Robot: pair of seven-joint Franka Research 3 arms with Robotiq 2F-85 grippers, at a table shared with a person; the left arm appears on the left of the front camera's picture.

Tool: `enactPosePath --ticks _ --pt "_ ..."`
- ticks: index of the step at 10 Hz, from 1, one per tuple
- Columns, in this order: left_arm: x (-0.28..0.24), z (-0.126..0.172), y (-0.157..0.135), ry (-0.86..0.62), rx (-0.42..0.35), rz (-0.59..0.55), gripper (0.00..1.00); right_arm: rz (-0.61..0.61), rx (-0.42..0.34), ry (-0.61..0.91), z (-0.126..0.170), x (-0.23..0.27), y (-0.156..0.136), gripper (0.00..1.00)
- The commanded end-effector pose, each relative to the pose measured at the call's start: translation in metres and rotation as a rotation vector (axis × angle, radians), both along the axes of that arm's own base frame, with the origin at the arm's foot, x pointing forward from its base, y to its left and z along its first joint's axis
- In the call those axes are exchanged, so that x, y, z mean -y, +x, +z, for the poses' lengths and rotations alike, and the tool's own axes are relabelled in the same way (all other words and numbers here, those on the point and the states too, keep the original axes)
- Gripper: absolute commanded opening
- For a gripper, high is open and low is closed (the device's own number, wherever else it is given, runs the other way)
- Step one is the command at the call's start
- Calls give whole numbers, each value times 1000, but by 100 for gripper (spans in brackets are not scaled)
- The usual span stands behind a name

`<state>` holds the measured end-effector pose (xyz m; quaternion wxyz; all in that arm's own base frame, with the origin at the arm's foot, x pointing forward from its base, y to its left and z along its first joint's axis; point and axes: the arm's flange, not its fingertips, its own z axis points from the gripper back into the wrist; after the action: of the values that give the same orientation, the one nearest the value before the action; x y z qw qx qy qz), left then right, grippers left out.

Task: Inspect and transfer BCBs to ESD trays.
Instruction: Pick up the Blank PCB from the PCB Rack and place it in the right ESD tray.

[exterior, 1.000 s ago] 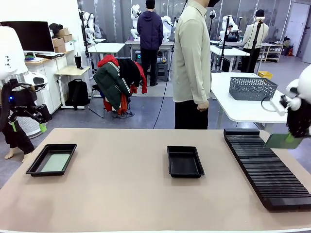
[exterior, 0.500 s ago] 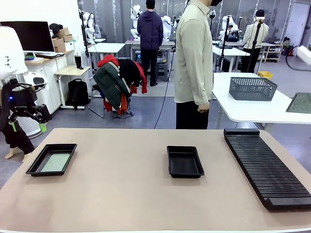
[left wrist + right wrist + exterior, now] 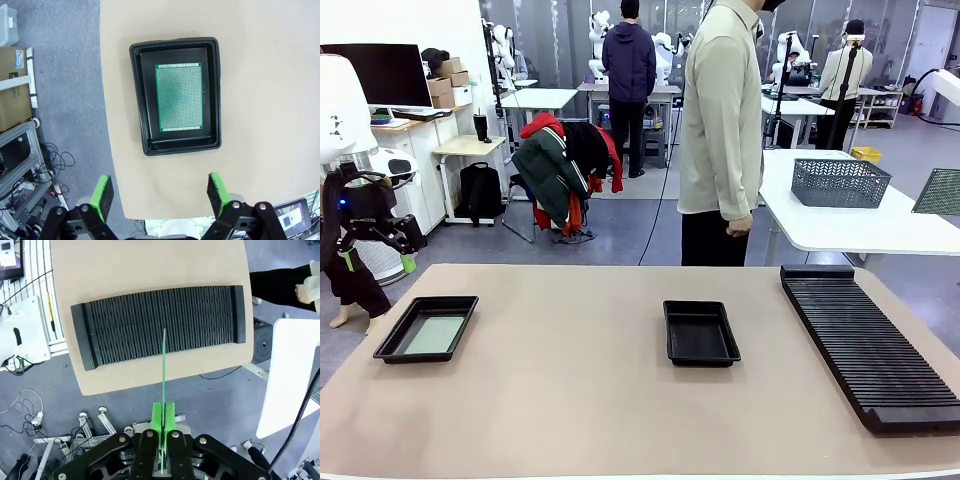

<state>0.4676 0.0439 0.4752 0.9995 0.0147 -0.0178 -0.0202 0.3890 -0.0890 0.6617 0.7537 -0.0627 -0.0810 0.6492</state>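
Looks like inspect-then-place: swing the held BCB (image 3: 163, 365) from over the slotted rack (image 3: 868, 345) to the empty centre ESD tray (image 3: 700, 338), level it, then set it flat inside the rim without flexing it. Right gripper (image 3: 162, 427) pinches that board by one edge, high above the rack. Left gripper (image 3: 160, 192) hangs spread wide over the left ESD tray (image 3: 136, 100), where a second BCB (image 3: 181, 97) lies flat.

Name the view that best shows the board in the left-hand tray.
The left wrist view: it looks straight down on the board, its green grid face and full outline clear inside the tray. The front view gives the board as a pale, foreshortened patch. The right wrist view faces the rack.
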Motion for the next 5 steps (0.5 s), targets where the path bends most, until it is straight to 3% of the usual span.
enactPosePath --ticks 1,5 --pt "-1 -2 -1 1 7 -2 100 2 3 0 1 0 -1 3" --pt "-1 -2 -1 1 7 -2 100 2 3 0 1 0 -1 3"
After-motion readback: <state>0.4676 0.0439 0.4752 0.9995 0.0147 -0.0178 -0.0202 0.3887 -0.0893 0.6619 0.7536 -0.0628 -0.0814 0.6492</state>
